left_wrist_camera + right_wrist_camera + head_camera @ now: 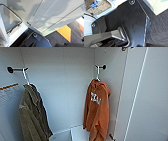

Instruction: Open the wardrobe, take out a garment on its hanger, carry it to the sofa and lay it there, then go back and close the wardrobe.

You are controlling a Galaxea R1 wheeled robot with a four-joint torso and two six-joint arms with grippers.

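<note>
White wardrobe interior right in front of me, doors open; orange hoodie hangs on its white hanger from a peg on the right inner wall; olive-green jacket hangs on the left side; wicker basket near my right wrist; honestly can't tell whether either pincer is clenched or released.

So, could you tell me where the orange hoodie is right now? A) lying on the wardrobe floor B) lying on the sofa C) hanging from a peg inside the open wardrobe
C: the orange hoodie hangs by its hanger from a dark peg inside the wardrobe.
</note>
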